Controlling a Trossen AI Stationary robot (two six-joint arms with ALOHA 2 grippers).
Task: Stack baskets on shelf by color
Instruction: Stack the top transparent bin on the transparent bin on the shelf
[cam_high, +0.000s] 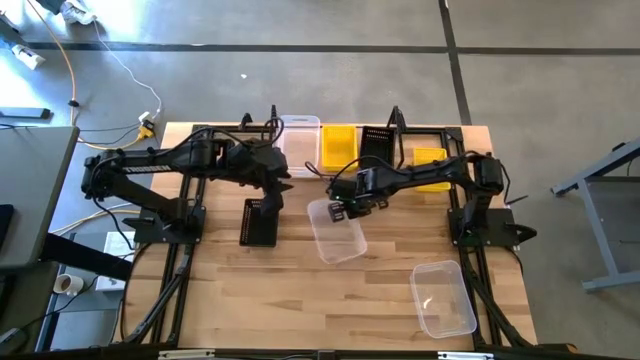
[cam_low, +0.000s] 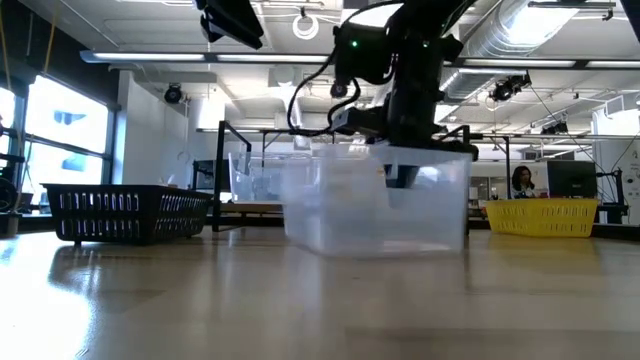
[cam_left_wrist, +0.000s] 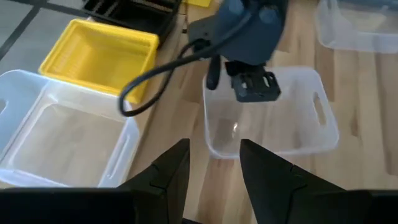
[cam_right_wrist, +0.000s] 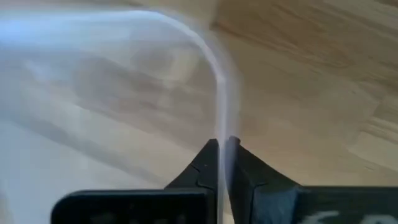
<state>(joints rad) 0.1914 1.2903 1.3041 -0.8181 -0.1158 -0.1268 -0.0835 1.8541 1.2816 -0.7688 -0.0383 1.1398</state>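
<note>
high view: i have my right gripper (cam_high: 340, 208) on the clear basket (cam_high: 337, 232) mid-table, the shelf (cam_high: 380, 160) behind it. low view: basket sits on the table (cam_low: 300, 300). left wrist view: my left gripper (cam_left_wrist: 214, 165) hovers, fingers apart, empty. right wrist view: fingers pinched on the basket wall. step: pick up. next i need a lift onto the clear basket (cam_left_wrist: 62, 134) on the shelf.

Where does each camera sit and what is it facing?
High: overhead, looking down; both arms, right hand on the clear bin.
Low: tabletop level, facing the room; same bin.
Left wrist: behind the open left hand, facing that bin.
Right wrist: behind fingers pinching the bin's wall.
All share that bin.
</note>
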